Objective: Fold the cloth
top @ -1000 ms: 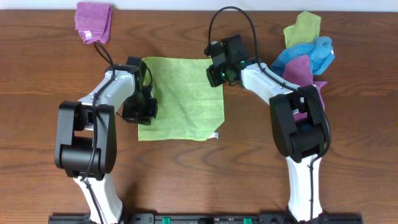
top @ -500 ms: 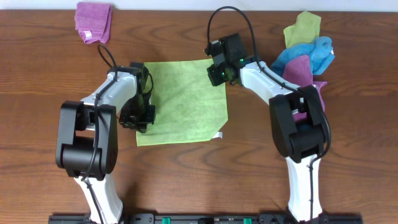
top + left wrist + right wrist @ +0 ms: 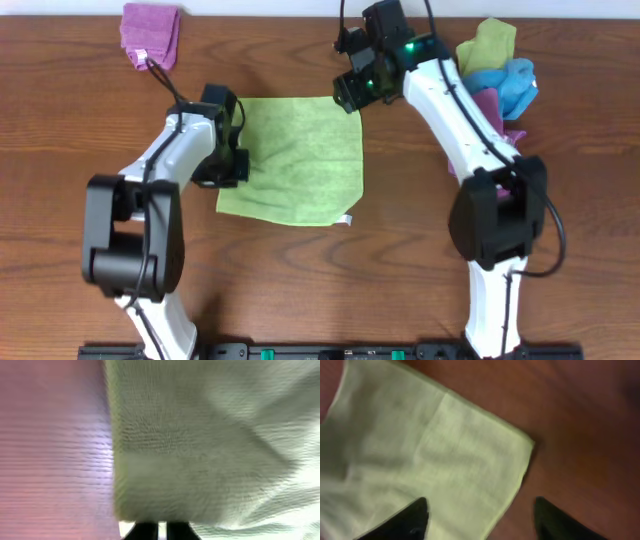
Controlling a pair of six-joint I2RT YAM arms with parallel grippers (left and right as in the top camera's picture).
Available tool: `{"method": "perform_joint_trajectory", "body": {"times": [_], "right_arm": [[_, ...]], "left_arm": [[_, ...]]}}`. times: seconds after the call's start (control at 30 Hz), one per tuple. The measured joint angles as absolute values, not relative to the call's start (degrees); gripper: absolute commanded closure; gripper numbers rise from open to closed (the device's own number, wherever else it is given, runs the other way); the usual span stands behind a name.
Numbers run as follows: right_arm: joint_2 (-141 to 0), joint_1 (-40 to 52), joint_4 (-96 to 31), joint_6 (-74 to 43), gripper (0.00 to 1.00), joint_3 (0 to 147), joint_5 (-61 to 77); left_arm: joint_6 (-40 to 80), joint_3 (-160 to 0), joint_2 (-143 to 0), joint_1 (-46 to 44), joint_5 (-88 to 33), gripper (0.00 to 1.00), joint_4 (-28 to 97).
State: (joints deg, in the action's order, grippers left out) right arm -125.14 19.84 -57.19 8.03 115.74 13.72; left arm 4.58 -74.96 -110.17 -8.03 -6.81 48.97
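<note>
Since the earlier frame the right gripper (image 3: 352, 92) has drawn back toward 12 o'clock, and the left gripper (image 3: 228, 165) has shifted the same way, dragging the near-left corner with it. Item: lime-green square cloth (image 3: 300, 165), terry-like weave, lying mostly flat at the centre of the brown wooden table (image 3: 80, 120), with its 7 o'clock corner skewed inward. Left gripper: at the cloth's 9 o'clock edge. Its wrist view is blurred, but the fingertips sit close together under raised fabric, so it reads as clamped on that edge. Right gripper: over the 1 o'clock corner, fingers spread wide, holding nothing, with the corner lying flat ahead of them. Also present, well apart from the cloth: folded purple cloth (image 3: 150, 35) at 11 o'clock; heap of green, blue and purple cloths (image 3: 495, 75) at 2 o'clock. Step in hand, by judgement: drawing the right gripper away after letting go of the cloth. Handling note: the right fingers should come down astride the corner and pinch one layer close to the hem. Both pincers should then rise level and together, keeping the fabric taut so the hems meet square. The skewed corner wants straightening first.
</note>
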Motion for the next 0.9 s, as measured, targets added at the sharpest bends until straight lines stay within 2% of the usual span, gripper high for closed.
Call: {"method": "perform_joint_trajectory", "body": {"times": [0.17, 0.3, 0.4, 0.47, 0.53, 0.57, 0.73, 0.83, 0.9], "right_arm": [[-119.57, 19.84, -67.42, 9.72, 0.3, 115.81, 14.66], [-114.17, 19.84, -68.6, 10.28, 0.27, 115.83, 14.44], [-112.01, 19.84, -70.26, 10.76, 0.27, 116.2, 13.69], [-111.85, 19.84, -71.31, 10.9, 0.27, 116.2, 13.41], [-112.07, 19.84, -71.37, 11.07, 0.27, 116.05, 13.23], [-112.09, 19.84, -71.35, 11.18, 0.27, 116.03, 13.21], [-112.09, 19.84, -71.4, 12.88, 0.28, 115.81, 13.02], [-112.09, 19.59, -72.99, 14.33, 0.37, 114.67, 12.6], [-112.09, 18.96, -74.59, 14.94, 0.35, 113.51, 12.82]], "left_arm": [[4.54, -75.7, -103.22, -7.99, -6.79, 0.85, 48.84], [4.54, -75.92, -101.78, -7.94, -6.61, 0.78, 52.64], [4.67, -75.64, -101.8, -7.94, -6.61, 0.81, 55.66], [4.56, -74.3, -101.8, -7.92, -6.61, 0.69, 56.97], [4.84, -72.07, -101.8, -7.94, -6.63, 0.66, 57.67], [5.02, -70.87, -101.8, -7.92, -6.63, 0.69, 57.69], [6.02, -65.36, -101.8, -7.92, -7.29, 0.75, 57.67], [6.07, -65.01, -101.8, -7.92, -7.55, 0.75, 57.23], [6.11, -64.99, -101.67, -7.73, -8.56, 0.74, 55.99]]}}
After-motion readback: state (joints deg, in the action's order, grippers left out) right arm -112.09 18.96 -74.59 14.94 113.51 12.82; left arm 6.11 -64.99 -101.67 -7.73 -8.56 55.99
